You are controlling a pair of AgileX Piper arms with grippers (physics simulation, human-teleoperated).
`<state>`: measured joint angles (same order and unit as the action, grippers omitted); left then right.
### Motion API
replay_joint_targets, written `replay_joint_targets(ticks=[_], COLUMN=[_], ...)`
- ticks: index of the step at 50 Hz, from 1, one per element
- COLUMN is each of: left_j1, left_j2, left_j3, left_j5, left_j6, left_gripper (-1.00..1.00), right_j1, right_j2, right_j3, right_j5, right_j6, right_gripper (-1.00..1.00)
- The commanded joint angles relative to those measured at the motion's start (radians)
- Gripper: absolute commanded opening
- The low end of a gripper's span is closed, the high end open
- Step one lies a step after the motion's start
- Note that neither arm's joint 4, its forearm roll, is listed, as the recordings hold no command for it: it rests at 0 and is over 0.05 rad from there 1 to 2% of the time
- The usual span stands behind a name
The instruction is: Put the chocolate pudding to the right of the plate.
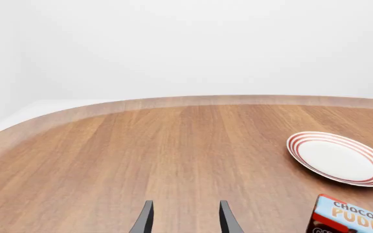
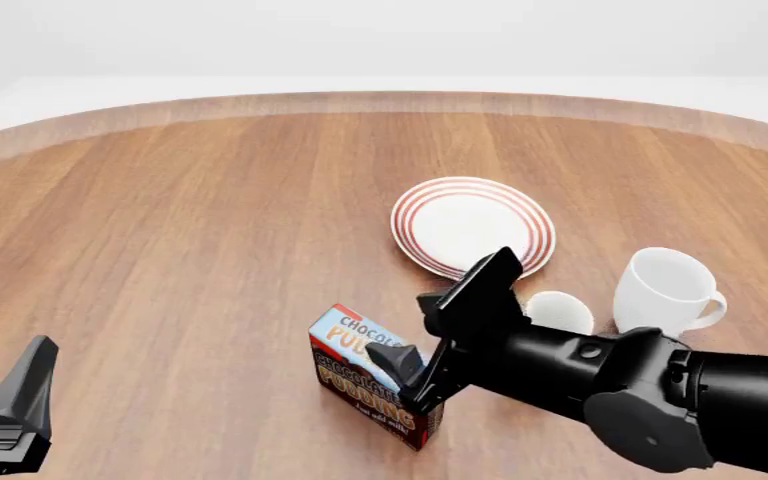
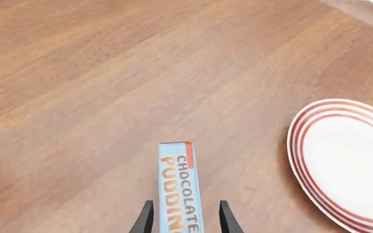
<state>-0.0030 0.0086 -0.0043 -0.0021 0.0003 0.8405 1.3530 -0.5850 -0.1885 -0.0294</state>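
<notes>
The chocolate pudding (image 2: 357, 372) box stands on the table in front of the plate (image 2: 474, 226) and a little to its left, light-blue lettered face up. My right gripper (image 2: 395, 322) is open and straddles the box, one finger on each side with small gaps, as the right wrist view shows: gripper (image 3: 183, 218), pudding (image 3: 177, 174), plate (image 3: 342, 165). Low at the near left, my left gripper (image 2: 11, 415) hangs far from the box. In its wrist view the left gripper (image 1: 185, 221) is open and empty, with the plate (image 1: 339, 158) and the pudding (image 1: 355, 218) off to one side.
A white mug (image 2: 664, 290) stands to the right of the plate, toward the front. A smaller white cup (image 2: 560, 312) sits beside it, partly hidden behind my right arm (image 2: 624, 390). The wooden table's curved far edge (image 2: 384, 100) runs across the back.
</notes>
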Motion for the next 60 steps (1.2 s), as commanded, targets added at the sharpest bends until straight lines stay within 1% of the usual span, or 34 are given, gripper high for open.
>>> replay_joint_targets(ticks=[1, 18, 26, 29, 34, 42, 50, 60], left_j1=[0.0, 0.0, -0.001, -0.001, -0.001, -0.001, -0.001, -0.001], left_j2=[0.0, 0.001, 0.0, 0.001, 0.001, 0.001, 0.001, 0.002], left_j3=[0.0, 0.0, 0.0, 0.0, 0.0, 0.0, 0.0, 0.0], left_j5=[0.0, 0.0, 0.0, 0.0, 0.0, 0.0, 0.0, 0.0], left_j6=[0.001, -0.001, 0.0, -0.001, 0.0, -0.001, 0.001, -0.002], left_gripper=[1.0, 1.0, 1.0, 1.0, 1.0, 1.0, 1.0, 1.0], right_j1=[-0.008, -0.002, -0.001, -0.013, -0.002, 0.0, 0.015, 0.013], right_j2=[0.034, 0.039, 0.074, 0.089, 0.128, 0.136, 0.178, 0.169], right_j3=[0.029, 0.024, 0.006, 0.007, 0.008, 0.017, 0.011, 0.027], right_j5=[-0.041, -0.03, -0.034, -0.045, -0.074, -0.085, -0.107, -0.112], right_j6=[0.018, 0.009, 0.008, 0.005, 0.018, 0.024, 0.035, 0.035], right_gripper=[1.0, 1.0, 1.0, 1.0, 1.0, 1.0, 1.0, 1.0])
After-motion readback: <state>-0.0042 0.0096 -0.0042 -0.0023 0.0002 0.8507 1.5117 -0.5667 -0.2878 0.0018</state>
